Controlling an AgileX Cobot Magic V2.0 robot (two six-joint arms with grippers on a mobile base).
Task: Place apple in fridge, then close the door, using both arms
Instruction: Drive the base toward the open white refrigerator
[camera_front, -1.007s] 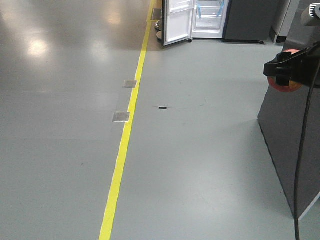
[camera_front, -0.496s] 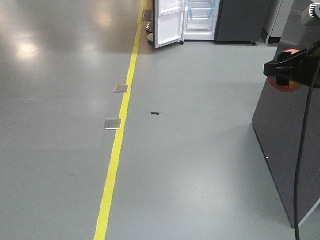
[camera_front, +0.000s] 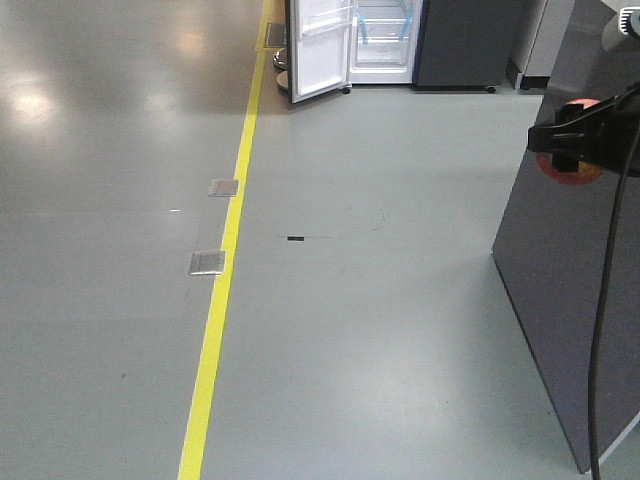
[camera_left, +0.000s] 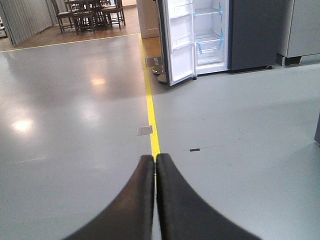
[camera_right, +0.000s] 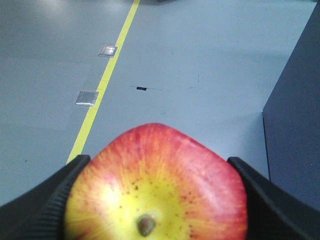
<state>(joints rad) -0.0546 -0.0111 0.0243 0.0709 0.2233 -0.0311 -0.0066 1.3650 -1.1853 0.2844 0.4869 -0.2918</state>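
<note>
So the right gripper has its jaws clamped on the apple, one on each side. In the front view it sits at the right edge in the same spot as a second ago, in front of a dark grey panel. The left gripper is empty, jaws pressed together with just a hairline between them, hanging over bare floor.

What's different is everything behind them. Compared to a second ago, the whole floor has slid left in the front view: the yellow line, the two metal floor plates (also lower in frame) and the little black mark. The fridge has drifted left along the top edge too, well away from the apple, with its door swung open and showing the white liner. The dark panel takes up more of the right side.
</note>
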